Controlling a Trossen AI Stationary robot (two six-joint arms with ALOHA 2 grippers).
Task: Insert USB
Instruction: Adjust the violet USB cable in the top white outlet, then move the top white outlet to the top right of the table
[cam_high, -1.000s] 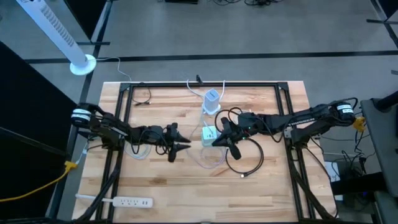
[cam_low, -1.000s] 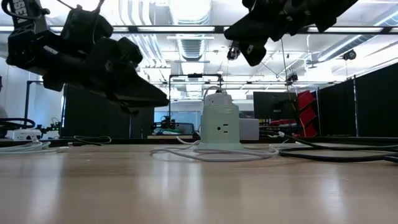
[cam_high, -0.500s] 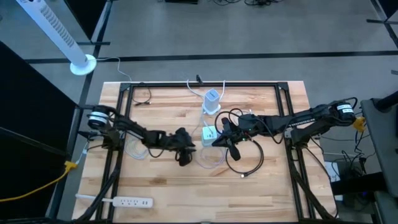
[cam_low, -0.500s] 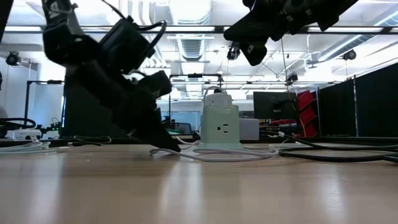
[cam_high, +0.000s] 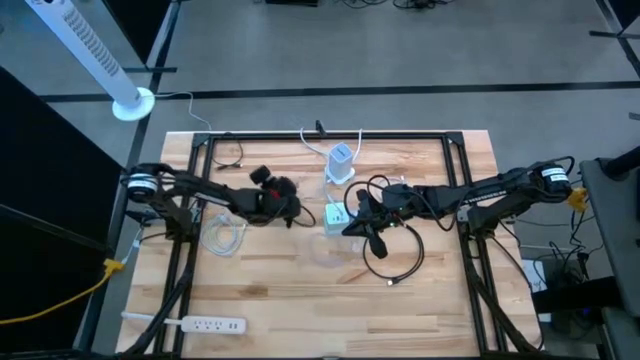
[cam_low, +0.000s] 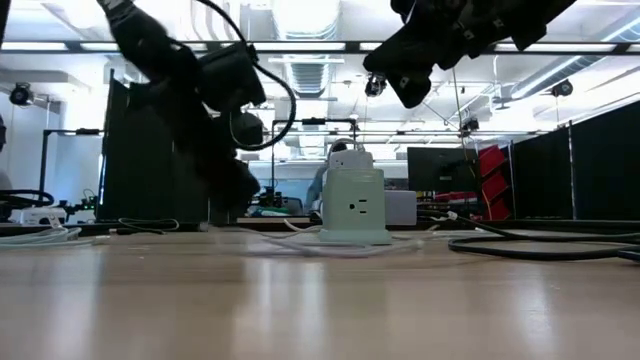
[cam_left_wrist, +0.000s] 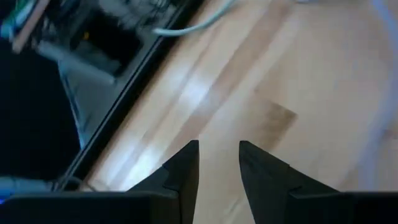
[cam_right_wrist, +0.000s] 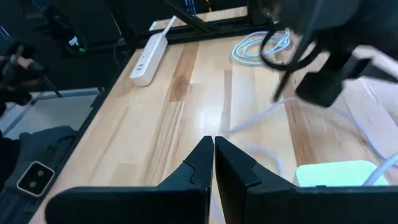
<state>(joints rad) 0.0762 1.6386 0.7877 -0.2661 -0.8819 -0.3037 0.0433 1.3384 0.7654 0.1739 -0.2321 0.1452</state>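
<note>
Nearest, the left gripper (cam_left_wrist: 219, 163) hangs over bare wood, its fingers a narrow gap apart and holding nothing. Farther along, the right gripper (cam_right_wrist: 213, 160) is pinched shut, empty, just beside the pale green charger block (cam_high: 337, 215). Its white cable (cam_high: 338, 252) trails loose; which end carries the USB plug I cannot tell, so a grab could snag the wrong strand.

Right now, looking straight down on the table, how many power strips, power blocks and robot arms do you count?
Power strip: 1
Power blocks, white and pale green: 2
Robot arms, left arm and right arm: 2
Total: 5
</note>
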